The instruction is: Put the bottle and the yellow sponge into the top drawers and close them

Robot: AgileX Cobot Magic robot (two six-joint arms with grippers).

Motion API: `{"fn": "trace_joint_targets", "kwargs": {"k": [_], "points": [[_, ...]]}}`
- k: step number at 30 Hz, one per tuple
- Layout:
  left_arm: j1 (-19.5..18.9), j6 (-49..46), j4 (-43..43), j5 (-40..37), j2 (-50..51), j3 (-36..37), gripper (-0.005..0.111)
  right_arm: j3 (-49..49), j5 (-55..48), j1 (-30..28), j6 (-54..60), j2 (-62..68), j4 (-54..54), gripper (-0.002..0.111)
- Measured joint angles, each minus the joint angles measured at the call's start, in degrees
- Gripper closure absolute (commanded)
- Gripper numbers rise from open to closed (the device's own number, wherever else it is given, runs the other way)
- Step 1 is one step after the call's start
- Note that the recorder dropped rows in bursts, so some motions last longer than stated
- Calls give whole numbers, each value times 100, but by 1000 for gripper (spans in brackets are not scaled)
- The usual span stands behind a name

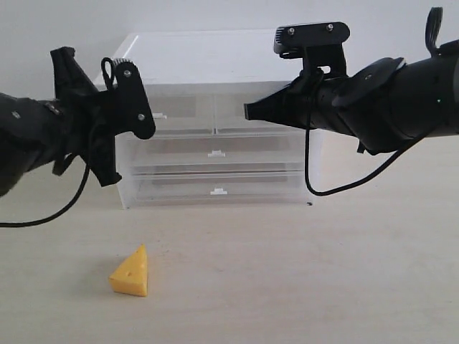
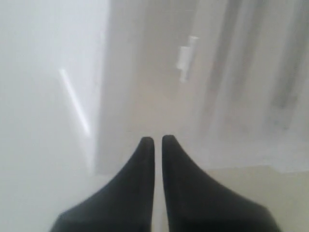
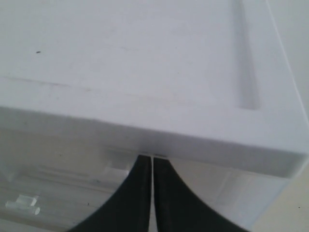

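Our arms hide parts of the top drawers [image 1: 188,107], which sit towards the bench's back edge. The left gripper [image 2: 158,141] and right gripper [image 3: 153,158] have jaws nearly together, gripping nothing. The yellow sponge [image 1: 130,272] lies near the front edge, left of middle.

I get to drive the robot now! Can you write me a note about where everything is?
Left gripper: shut, empty, pointing at the left top drawer.
Right gripper: shut, empty, tips at the upper edge of the right top drawer.
Sponge: on the table in front of the cabinet, nothing holding it.
Bottle: not seen in any view; cannot tell if it is in a drawer.
Both top drawers look shut.
Left to do: check for the bottle, put the sponge in a top drawer, shut both.
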State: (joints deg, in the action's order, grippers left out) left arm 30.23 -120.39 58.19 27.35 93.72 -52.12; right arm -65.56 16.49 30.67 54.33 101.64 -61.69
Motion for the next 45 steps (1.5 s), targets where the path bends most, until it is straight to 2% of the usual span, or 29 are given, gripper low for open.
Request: {"fn": "trace_joint_targets", "kwargs": {"k": [4,8,13,16,20,25,32,34,40,45], "points": [[514,875,-1558,1763,0,587,103,0,19,0,29,32,131,108],[711,1396,-2755,2534,21,1210,103,0,19,0,29,32,223,108],[737,1383,-2939,3739,464,1606,103,0,19,0,9,34,284,108],[697,1481,-2994,4077,810,1628,103,0,19,0,9,34,307,108],[645,1778,-3008,4153,1287,1575,103,0,19,0,9,34,305,108],[640,2637,-3019,4033,1457,1173,103,0,19,0,9,34,346,108],[640,2389,-3199,3690,1457,900,103,0,19,0,9,44,413,108],[630,2323,-3159,3571,1457,826,98,0,19,0,9,44,428,108],[573,2290,-2634,3253,1457,609,67,0,19,0,9,44,453,108],[551,2463,-2605,3116,1457,597,66,0,19,0,9,44,477,108]]}}
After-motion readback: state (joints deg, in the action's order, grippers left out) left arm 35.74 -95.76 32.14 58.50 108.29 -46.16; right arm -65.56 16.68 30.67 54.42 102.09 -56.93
